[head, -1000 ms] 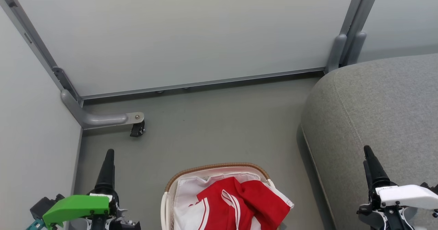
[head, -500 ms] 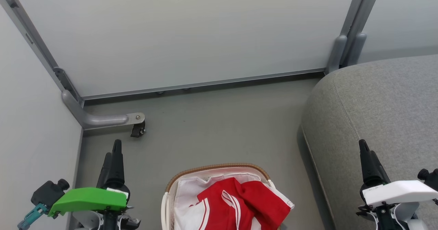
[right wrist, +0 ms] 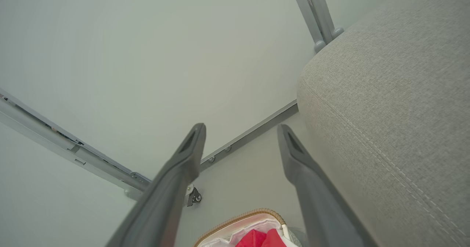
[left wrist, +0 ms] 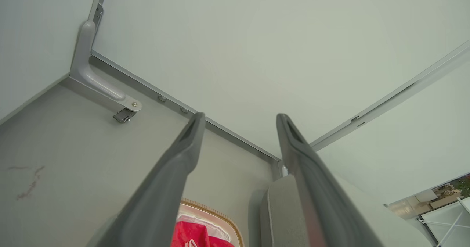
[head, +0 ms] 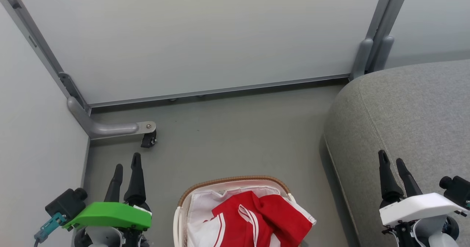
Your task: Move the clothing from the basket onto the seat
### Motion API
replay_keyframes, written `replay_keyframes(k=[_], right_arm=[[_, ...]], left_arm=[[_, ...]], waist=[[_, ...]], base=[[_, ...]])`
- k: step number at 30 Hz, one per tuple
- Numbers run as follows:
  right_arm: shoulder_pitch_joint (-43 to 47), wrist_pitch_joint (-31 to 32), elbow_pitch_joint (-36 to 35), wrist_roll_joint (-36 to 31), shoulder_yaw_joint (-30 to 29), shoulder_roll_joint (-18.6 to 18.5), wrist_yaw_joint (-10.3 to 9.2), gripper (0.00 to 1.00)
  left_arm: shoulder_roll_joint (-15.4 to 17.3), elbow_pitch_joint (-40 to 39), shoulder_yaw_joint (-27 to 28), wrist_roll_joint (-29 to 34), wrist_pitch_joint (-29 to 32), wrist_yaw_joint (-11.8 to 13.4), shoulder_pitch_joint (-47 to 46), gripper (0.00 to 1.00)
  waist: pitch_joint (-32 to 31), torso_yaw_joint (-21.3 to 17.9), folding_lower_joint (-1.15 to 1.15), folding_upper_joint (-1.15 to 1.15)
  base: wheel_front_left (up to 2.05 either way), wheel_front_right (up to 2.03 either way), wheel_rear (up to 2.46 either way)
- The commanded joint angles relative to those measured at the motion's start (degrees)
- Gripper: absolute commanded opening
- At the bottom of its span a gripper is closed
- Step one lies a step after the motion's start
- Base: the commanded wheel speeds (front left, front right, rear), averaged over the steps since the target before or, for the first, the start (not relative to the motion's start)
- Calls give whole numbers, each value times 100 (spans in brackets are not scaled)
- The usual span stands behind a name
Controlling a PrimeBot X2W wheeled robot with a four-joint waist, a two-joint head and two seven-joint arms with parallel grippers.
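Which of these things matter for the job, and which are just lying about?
For the job: red clothing, basket, grey seat, left tool, right tool, both open.
Just lying about: partition panels, metal foot with caster.

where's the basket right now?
Head view, bottom centre: the basket sits on the floor between the left gripper and right gripper, left of the seat, clothing inside.

Lab mock-up booth: pale partition panels (head: 205, 37) w/ metal frames (head: 383, 15), caster foot (head: 121, 128), grey floor (head: 238, 129), couch (head: 411, 111) & basket (head: 235, 179).
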Motion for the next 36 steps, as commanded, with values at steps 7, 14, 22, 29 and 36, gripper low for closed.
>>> replay_keyframes(k=[7,14,22,29,36], right_arm=[[46,-176,17,-704,78,-44,1,100],[77,-287,114,-1184,157,-49,1,100],[59,-421,219,-1822,207,-56,1,100],[64,-519,249,-2255,213,-61,1,100],[153,-616,262,-2634,209,-64,2,100]], left_arm=[[41,99,-40,587,-163,115,-15,100],[45,297,-73,970,-278,111,37,100],[50,506,-163,1402,-411,108,16,100],[54,655,-198,1726,-506,139,-5,100],[57,817,-225,2021,-606,141,-8,100]], waist=[[0,13,0,0],[-1,33,0,0],[2,52,0,0],[-1,73,0,0],[-12,95,0,0]], base=[[0,0,0],[0,0,0],[0,0,0],[0,0,0],[0,0,0]])
